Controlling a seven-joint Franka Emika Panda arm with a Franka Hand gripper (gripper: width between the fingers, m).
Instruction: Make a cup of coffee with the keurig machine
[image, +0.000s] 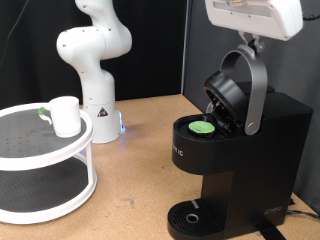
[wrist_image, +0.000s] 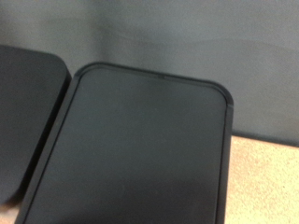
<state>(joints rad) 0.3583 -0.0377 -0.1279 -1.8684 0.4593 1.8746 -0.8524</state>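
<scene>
Overhead at upper right, the gripper (image: 247, 42) meets the keurig machine (image: 235, 160)'s raised lid handle (image: 255, 85); its opening I cannot tell.

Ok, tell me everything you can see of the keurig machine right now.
The keurig machine is a boxy matte black brewer standing upright on the wooden table at the exterior view's right. Its lid is raised on a grey arched handle, and a green-topped pod sits in the open chamber. The round drip tray is bare. The gripper is at the handle's top.
</scene>
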